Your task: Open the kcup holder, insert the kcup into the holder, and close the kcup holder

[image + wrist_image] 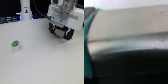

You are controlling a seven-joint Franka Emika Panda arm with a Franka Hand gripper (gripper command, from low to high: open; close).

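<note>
Pincer (62,34) hangs above white worktop (40,62), fingers spread wide, holding nothing. Small white cylindrical kcup (15,46), bright green top, upright, well apart. Wrist view blurred.

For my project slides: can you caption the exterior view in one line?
Panda gripper hovers over the white table at the exterior view's right, well apart from the green-topped kcup standing at its left.

The arm enters from the exterior view's upper right, its gripper (62,34) pointing downward, fingers slightly apart.
</note>
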